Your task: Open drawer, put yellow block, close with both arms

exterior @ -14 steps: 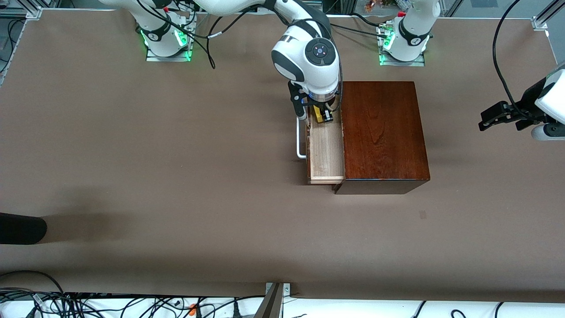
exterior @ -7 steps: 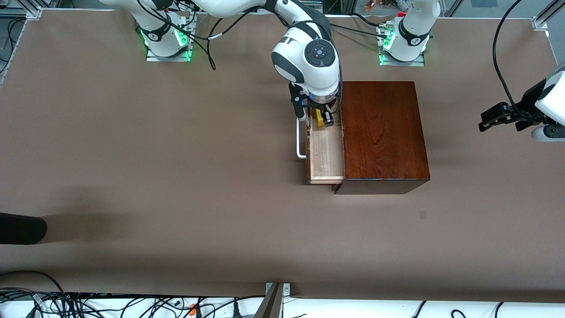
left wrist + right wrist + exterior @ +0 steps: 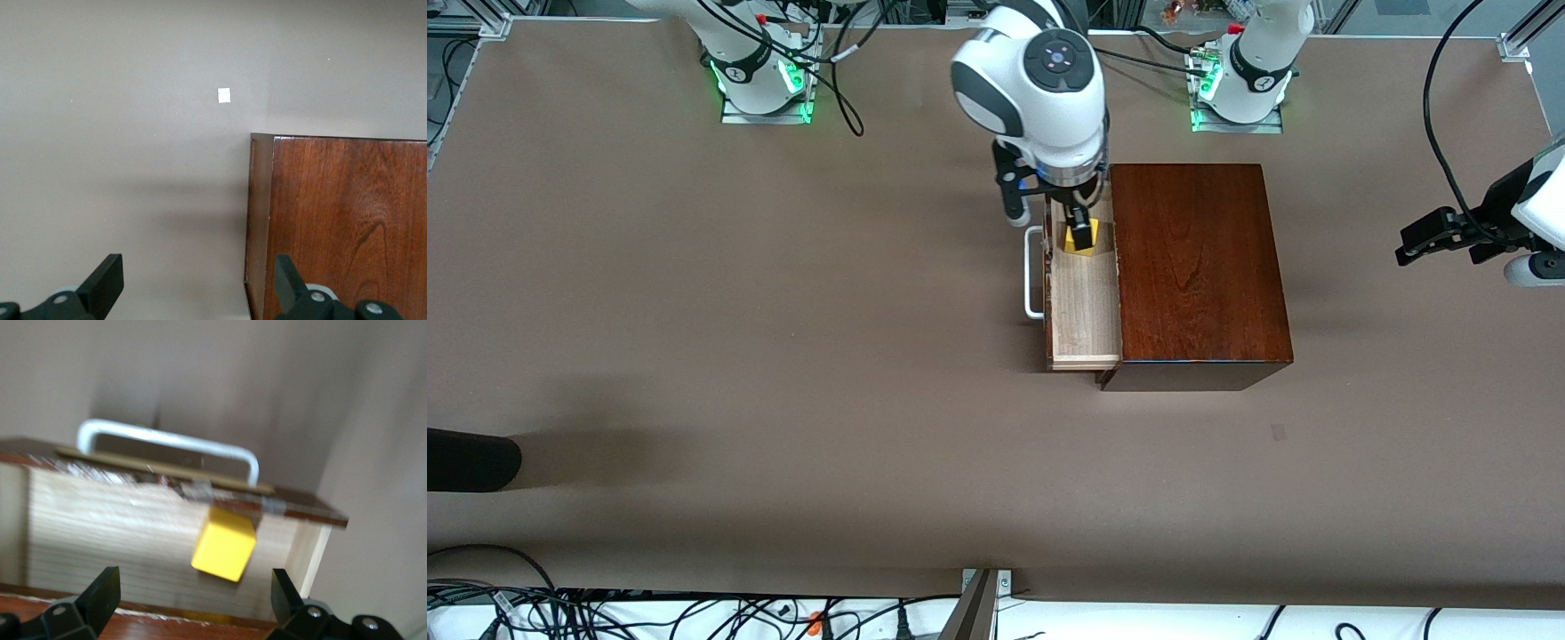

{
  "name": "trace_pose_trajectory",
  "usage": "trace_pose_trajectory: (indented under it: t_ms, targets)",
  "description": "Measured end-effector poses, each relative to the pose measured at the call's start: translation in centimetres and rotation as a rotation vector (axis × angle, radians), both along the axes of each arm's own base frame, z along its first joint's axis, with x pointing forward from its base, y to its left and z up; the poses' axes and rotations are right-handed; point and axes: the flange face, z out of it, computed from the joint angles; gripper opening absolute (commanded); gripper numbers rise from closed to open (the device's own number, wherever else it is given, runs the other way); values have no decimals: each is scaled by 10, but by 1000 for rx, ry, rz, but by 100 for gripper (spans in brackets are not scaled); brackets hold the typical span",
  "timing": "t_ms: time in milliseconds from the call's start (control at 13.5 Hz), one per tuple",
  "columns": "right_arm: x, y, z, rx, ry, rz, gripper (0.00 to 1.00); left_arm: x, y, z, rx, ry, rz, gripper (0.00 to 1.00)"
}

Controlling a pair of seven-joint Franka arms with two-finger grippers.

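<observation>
The drawer (image 3: 1085, 307) stands pulled out of the dark mahogany box (image 3: 1196, 267) toward the right arm's end, its white handle (image 3: 1034, 280) outermost. The yellow block (image 3: 1069, 242) lies on the drawer's pale floor, at its end farther from the front camera. My right gripper (image 3: 1072, 231) hangs open just above the block. The right wrist view shows the block (image 3: 224, 544) free between the spread fingers (image 3: 103, 590), with the handle (image 3: 167, 440) and the drawer floor (image 3: 100, 527). My left gripper (image 3: 1409, 247) waits open over the table past the box; its wrist view shows the gripper (image 3: 197, 283) and the box corner (image 3: 347, 227).
A black object (image 3: 471, 460) lies at the table's edge toward the right arm's end. Cables run along the near edge (image 3: 694, 613). A small pale mark (image 3: 224, 95) sits on the brown tabletop near the box corner.
My right gripper has opened, let go of the yellow block and risen a little. The block now rests in the drawer. The left arm has barely moved.
</observation>
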Motion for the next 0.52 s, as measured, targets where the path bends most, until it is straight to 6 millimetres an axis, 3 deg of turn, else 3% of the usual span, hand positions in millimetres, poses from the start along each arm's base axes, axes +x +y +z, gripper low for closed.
trace_pose_trajectory:
  t_ms: [296, 518]
  targets:
    - [50, -110, 72, -91, 37, 303, 100, 0, 0, 0, 0, 0, 0, 100]
    - [79, -191, 92, -149, 37, 526, 100, 0, 0, 0, 0, 0, 0, 100]
